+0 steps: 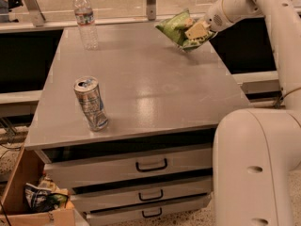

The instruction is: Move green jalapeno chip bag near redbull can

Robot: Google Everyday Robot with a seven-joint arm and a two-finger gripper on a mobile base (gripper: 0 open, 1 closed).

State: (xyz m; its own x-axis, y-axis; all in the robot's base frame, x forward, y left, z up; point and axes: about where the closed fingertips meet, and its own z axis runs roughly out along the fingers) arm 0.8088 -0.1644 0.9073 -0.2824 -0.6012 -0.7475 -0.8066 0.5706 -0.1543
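The green jalapeno chip bag (175,26) is crinkly light green and hangs just above the far right part of the grey table (141,79). My gripper (194,31) is shut on the bag's right side and holds it lifted and tilted. The redbull can (90,102), silver and blue with a pull-tab top, stands near the table's front left edge, far from the bag.
A clear plastic water bottle (85,19) with a white cap stands at the table's far left. Drawers (150,166) sit under the tabletop. A cardboard box (37,197) with rubbish is on the floor at the lower left. My white arm (258,168) fills the lower right.
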